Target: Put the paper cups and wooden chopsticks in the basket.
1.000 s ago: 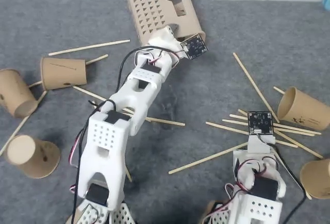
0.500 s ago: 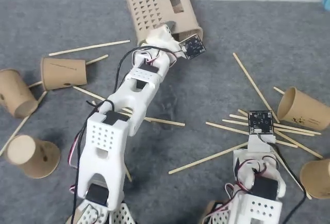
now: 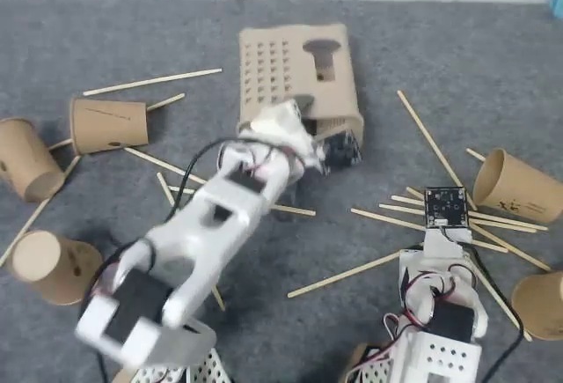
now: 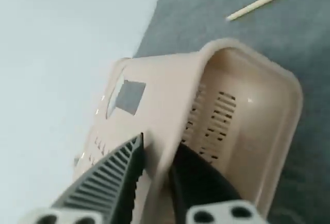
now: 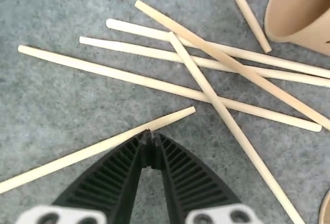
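Note:
The tan plastic basket (image 3: 295, 62) is tipped on its side at the back middle, its open mouth toward the arms. My left gripper (image 3: 288, 121) is shut on the basket's rim; in the left wrist view the gripper (image 4: 157, 147) has one finger on each side of the basket (image 4: 242, 110) wall. My right gripper (image 5: 150, 135) is shut and holds nothing, its tips just over one chopstick (image 5: 93, 149) in a loose pile of several chopsticks (image 3: 457, 224). Paper cups lie on their sides: two at the left (image 3: 107, 123) (image 3: 26, 158) (image 3: 54, 266), two at the right (image 3: 519, 187) (image 3: 538, 304); a third at the left stands upside down.
More chopsticks (image 3: 151, 81) lie scattered at the back left and under the left arm, and one long chopstick (image 3: 433, 145) runs right of the basket. A cup (image 5: 301, 7) lies just beyond the pile in the right wrist view. The table is grey felt, with a pale wall behind.
The left arm has pulled the basket forward and to the right, away from the back wall, and the left gripper has risen a little. The right arm has not moved.

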### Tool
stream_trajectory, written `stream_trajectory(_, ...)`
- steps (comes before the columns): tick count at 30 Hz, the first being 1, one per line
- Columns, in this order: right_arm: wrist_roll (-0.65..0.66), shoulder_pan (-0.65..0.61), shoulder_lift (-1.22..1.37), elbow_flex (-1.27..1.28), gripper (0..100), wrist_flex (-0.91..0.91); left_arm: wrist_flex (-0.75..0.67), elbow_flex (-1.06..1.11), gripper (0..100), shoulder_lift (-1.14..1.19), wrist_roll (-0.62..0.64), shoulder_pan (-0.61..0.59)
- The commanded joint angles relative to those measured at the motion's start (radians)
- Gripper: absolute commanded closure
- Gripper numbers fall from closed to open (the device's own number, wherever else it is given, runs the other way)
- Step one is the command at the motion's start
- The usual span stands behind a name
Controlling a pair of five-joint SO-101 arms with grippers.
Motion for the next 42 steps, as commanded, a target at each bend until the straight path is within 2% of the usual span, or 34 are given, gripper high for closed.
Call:
stream_trajectory(1,0.014,0.015,-0.016,0.006,99.1,-0.018,0.003,0.142,99,-0.164,-0.003,0.021)
stream_trajectory(11,0.014,0.015,-0.016,0.008,99.1,-0.016,0.009,0.209,98,-0.196,-0.002,0.018)
stream_trajectory(13,0.014,0.016,-0.016,0.008,99.1,-0.016,0.006,0.208,95,-0.196,0.0,0.02)
stream_trajectory(17,0.014,0.016,-0.016,0.008,99.1,-0.016,0.011,0.211,84,-0.218,0.129,0.011)
stream_trajectory(20,0.014,0.016,-0.016,0.008,99.1,-0.016,0.049,0.228,81,-0.287,0.21,0.0)
stream_trajectory(29,0.014,0.016,-0.016,0.008,99.1,-0.016,0.463,0.216,80,-0.695,0.239,-0.005)
stream_trajectory(36,0.014,0.016,-0.016,0.008,99.1,-0.016,0.848,0.076,80,-0.93,0.316,0.003)
stream_trajectory(39,0.014,0.016,-0.016,0.008,99.1,-0.016,0.919,0.005,80,-0.911,0.353,-0.005)
stream_trajectory(42,0.014,0.016,-0.016,0.009,99.1,-0.016,0.93,-0.059,80,-0.845,0.468,-0.063)
